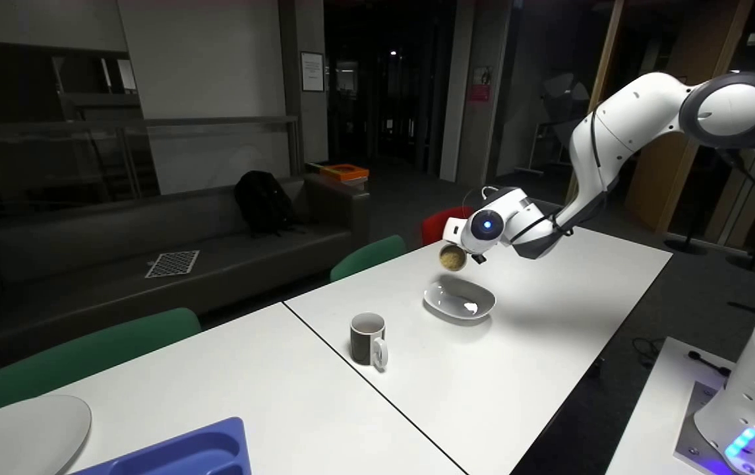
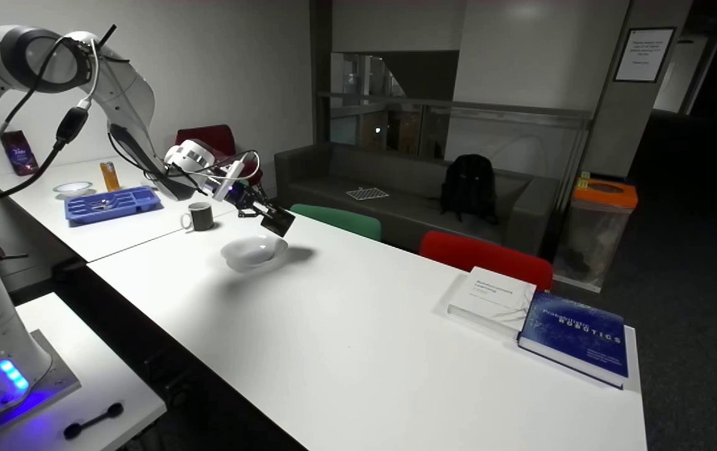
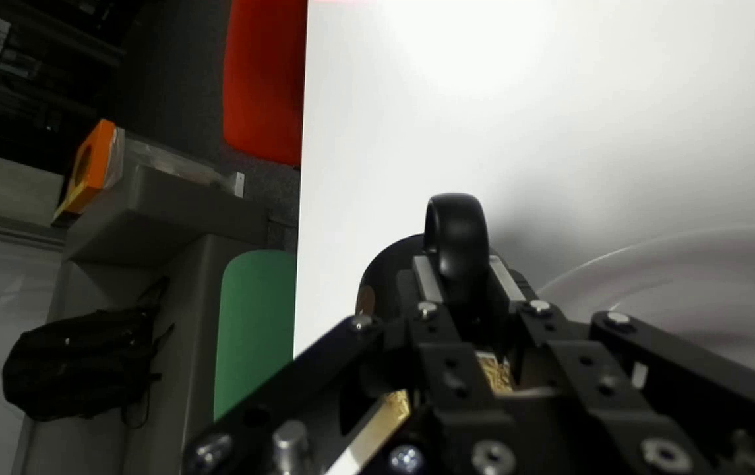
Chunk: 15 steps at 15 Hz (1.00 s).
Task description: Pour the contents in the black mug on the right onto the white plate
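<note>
From left, a blue compartment tray [image 2: 111, 215], shown whole in an exterior view, lies on white tables [image 2: 358, 363] with an upright grey mug [image 1: 361, 348] and a white plate [image 1: 451, 298]. Held tilted above the tabletop near the plate, a black mug [image 2: 278, 221] presents only its dark outside in an exterior view; in an exterior view its contents [image 1: 453, 258], tan and loose, appear inside it. The wrist view alone lays the hold bare: the Robotiq gripper [image 3: 464, 280] has its jaws clamped on the mug's handle [image 3: 461, 231], with slivers of the contents glimpsed past it. At far right, in an exterior view only, a white book [image 2: 491, 297] titled "Reinforcement Learning" lies beside a blue book [image 2: 574, 335] titled "Probabilistic Robotics."
</note>
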Motion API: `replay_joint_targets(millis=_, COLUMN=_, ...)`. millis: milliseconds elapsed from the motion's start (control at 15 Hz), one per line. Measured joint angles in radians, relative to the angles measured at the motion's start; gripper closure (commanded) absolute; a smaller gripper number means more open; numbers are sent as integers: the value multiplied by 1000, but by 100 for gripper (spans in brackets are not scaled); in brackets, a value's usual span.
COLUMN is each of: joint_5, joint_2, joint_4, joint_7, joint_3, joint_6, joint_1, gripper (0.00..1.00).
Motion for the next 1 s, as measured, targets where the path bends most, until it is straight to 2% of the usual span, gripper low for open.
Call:
replay_joint_targets(millis=200, joint_5=0, joint_2=-16, joint_4=-24, joint_7=13, joint_3=0, joint_6=45, joint_1=-7, gripper=95)
replay_joint_targets(millis=600, joint_5=0, joint_2=-25, joint_4=-34, joint_7=24, joint_3=-1, joint_6=46, joint_1=-14, gripper=95)
replay_joint_targets(millis=667, joint_5=0, joint_2=-25, joint_4=-35, joint_7=23, joint_3=-1, joint_6=45, joint_1=-14, gripper=80)
replay_joint_targets(millis=1000, joint_5=0, joint_2=-25, joint_4=-39, joint_7=23, joint_3=-1, joint_6=45, joint_1=-14, gripper=80)
